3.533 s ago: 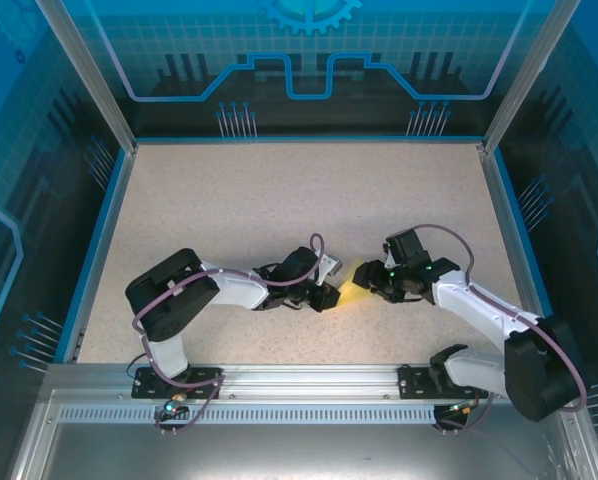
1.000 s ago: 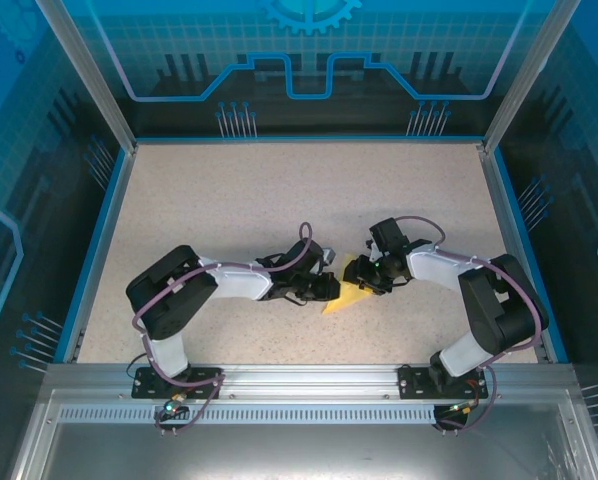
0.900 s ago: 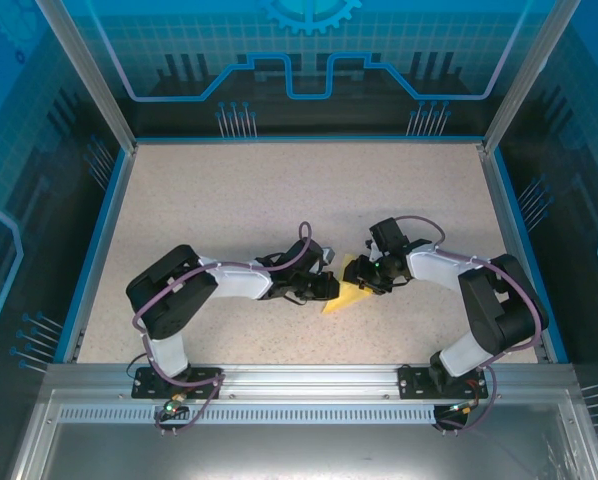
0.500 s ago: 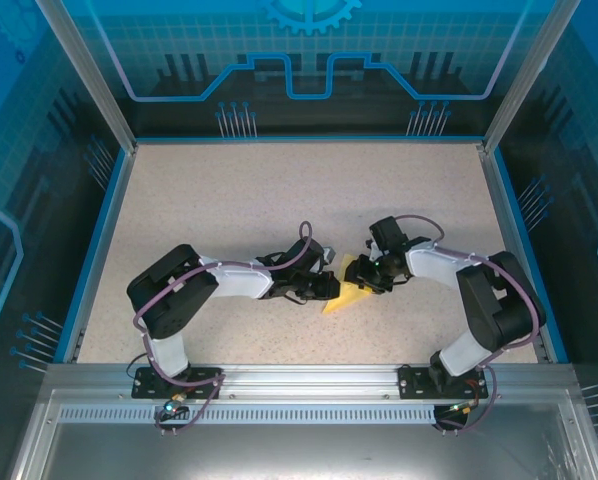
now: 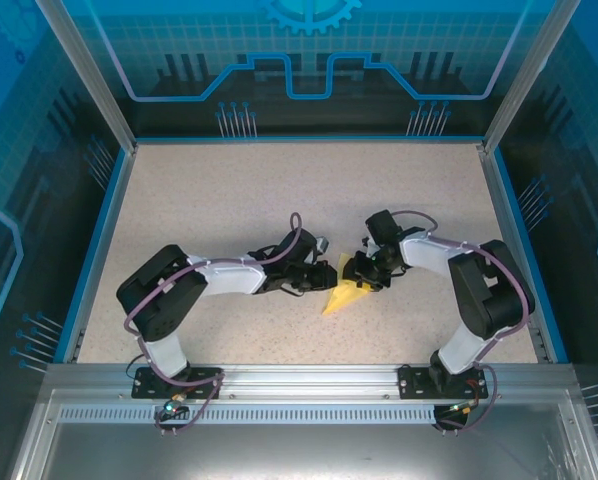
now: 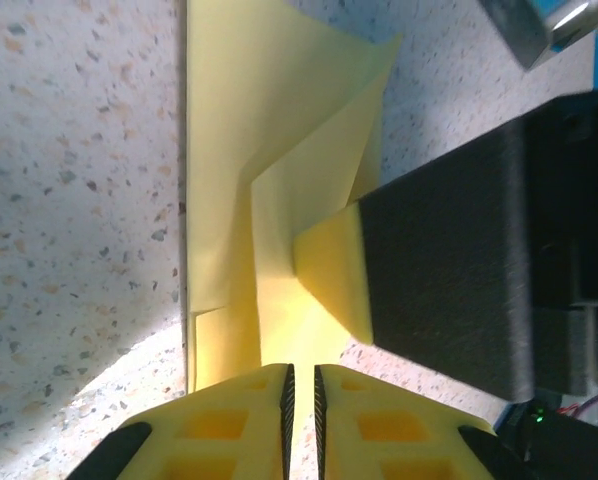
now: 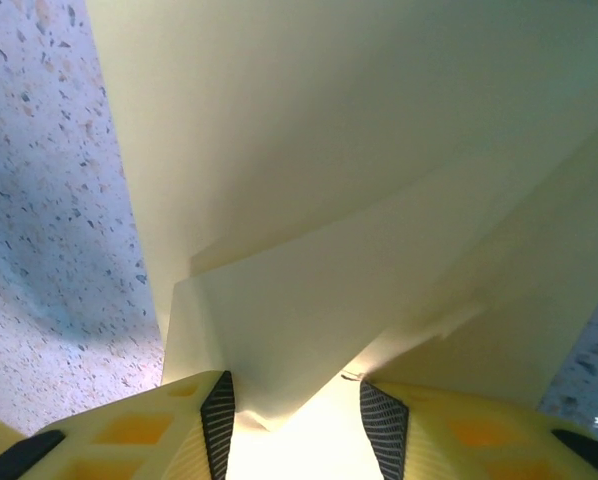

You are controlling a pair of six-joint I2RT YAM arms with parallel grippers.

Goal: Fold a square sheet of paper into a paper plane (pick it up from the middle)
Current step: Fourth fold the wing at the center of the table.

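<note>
So from the top camera, the paper (image 5: 341,298) sits a little right of the middle of the worktop (image 5: 229,200), closer to the near edge than the far one. It's already partly folded, and one sharp tip points toward the near edge. Both arms reach in toward each other over it. The left gripper (image 5: 325,284) comes in at the paper's left side and the right gripper (image 5: 360,279) sits at its far right corner, so the two are really close with the paper between them. On the left wrist cam, the left gripper's jaws are squeezed down to a thin slit with a strip of the paper running right into it, but they're above the paper, not pinching it. From there the sheet spreads away across the speckled top with a couple of folded layers and creases showing. One yellow finger (image 6: 331,275) of the right gripper rests on the paper partway along, with its black body behind it. On the right wrist cam, the right jaws stand about halfway apart and a folded edge of the paper drops into the gap between the dark pads (image 7: 217,415). Can't tell whether those pads actually press on it or just straddle it.
</note>
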